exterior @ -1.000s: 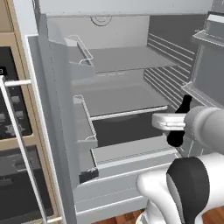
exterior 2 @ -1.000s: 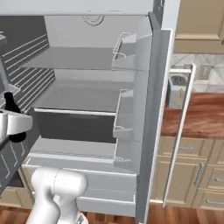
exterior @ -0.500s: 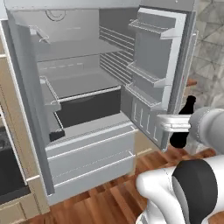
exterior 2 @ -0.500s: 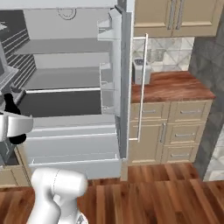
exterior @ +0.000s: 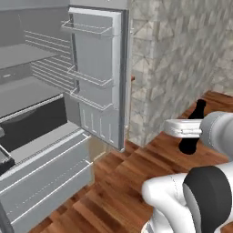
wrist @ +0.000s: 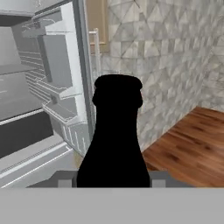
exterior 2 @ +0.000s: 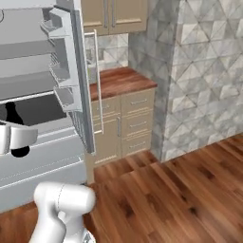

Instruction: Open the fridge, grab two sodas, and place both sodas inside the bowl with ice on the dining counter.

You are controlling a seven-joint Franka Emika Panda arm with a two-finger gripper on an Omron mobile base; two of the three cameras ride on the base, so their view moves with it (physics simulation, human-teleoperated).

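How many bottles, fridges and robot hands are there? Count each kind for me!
Black soda bottle: 1
Fridge, door open: 1
Gripper, holding the bottle: 1
Total: 3

Fridge (exterior: 98,86): pale grey door and shell, with a lighter grey shelved interior and one dark, near-black compartment low down.
Soda bottle (wrist: 116,140): flat black all over, with no label or marking to be seen.
Hand (exterior: 184,129): white casing; dark grey fingers (wrist: 64,179) at either side of the bottle.
Arm (exterior: 200,200): white with a dark charcoal joint.
Wall (exterior 2: 209,71): grey stone tiles in a faceted triangular pattern, light and mid grey mixed.
Floor (exterior 2: 180,194): reddish-brown wood planks with darker grain streaks.
Worktop (exterior 2: 121,81): reddish-brown wood grain.
Cabinets (exterior 2: 128,128): tan, with pale metal bar handles.
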